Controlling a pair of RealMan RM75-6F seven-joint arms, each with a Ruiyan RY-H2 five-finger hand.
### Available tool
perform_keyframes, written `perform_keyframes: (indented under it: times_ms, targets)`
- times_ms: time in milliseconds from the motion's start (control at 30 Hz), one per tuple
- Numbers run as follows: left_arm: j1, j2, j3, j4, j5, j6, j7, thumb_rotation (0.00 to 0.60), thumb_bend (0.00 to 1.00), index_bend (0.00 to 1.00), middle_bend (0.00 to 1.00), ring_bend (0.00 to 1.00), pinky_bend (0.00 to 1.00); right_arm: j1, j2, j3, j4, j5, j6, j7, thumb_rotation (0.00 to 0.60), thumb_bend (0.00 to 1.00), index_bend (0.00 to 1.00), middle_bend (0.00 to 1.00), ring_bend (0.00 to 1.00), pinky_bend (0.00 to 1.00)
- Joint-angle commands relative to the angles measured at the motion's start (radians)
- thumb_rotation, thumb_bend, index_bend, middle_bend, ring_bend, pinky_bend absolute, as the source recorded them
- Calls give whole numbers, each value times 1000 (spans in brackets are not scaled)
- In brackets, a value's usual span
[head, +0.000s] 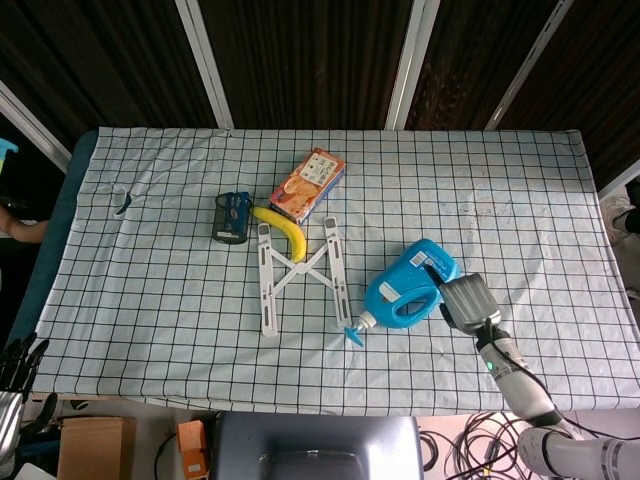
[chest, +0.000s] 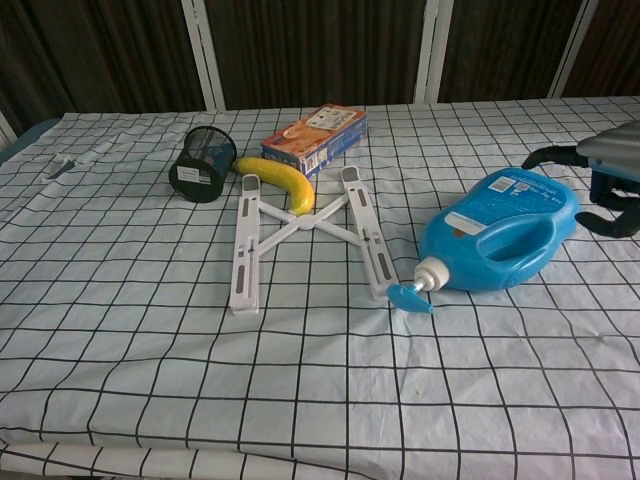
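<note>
The blue jug (head: 410, 292) lies on its side on the checked cloth (head: 520, 200), right of centre, spout toward you, its blue pump head on the white neck. Left of it sits the white folding stand (head: 298, 272), with a banana (head: 283, 231) across its far end. Beyond that, a mesh cup (head: 231, 217) on its side and a snack box (head: 307, 184). Nothing lies between the jug and your right hand (head: 466, 302), which sits just beside the jug's base; whether it touches, or how its fingers lie, you cannot tell. Your left hand (head: 15, 372) is at the table's near-left corner, dark fingers pointing up and apart, holding nothing.
</note>
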Motion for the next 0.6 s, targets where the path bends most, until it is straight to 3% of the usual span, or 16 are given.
perform_keyframes:
  times_ms: [33, 367, 433, 500, 567, 600]
  targets:
    - [8, -10, 4, 6, 6, -1, -4, 600, 393, 0, 0, 0, 19, 35, -1, -17, 59, 51, -100, 54, 600, 553, 125, 965, 1000, 1000]
    - [-1, -5, -3, -20, 24, -29, 24, 600, 393, 0, 0, 0, 20, 12, 17, -39, 28, -66, -7, 128, 600, 560, 108, 942, 987, 967]
    - [-9, 1, -3, -36, 31, -42, 14, 600, 394, 0, 0, 0, 19, -21, 41, -47, -14, -145, 47, 197, 600, 560, 42, 707, 801, 798]
    - [-20, 8, -4, -54, 38, -57, 1, 600, 395, 0, 0, 0, 19, -82, 73, -69, -65, -279, 167, 278, 600, 546, 0, 201, 289, 537]
    - [-27, 11, -9, -70, 36, -66, 4, 600, 399, 0, 0, 0, 19, -154, 99, -115, -93, -408, 295, 320, 600, 488, 0, 18, 47, 424]
    - [-32, 12, -14, -81, 35, -72, 7, 600, 401, 0, 0, 0, 19, -203, 115, -155, -104, -480, 369, 328, 600, 442, 0, 0, 6, 388]
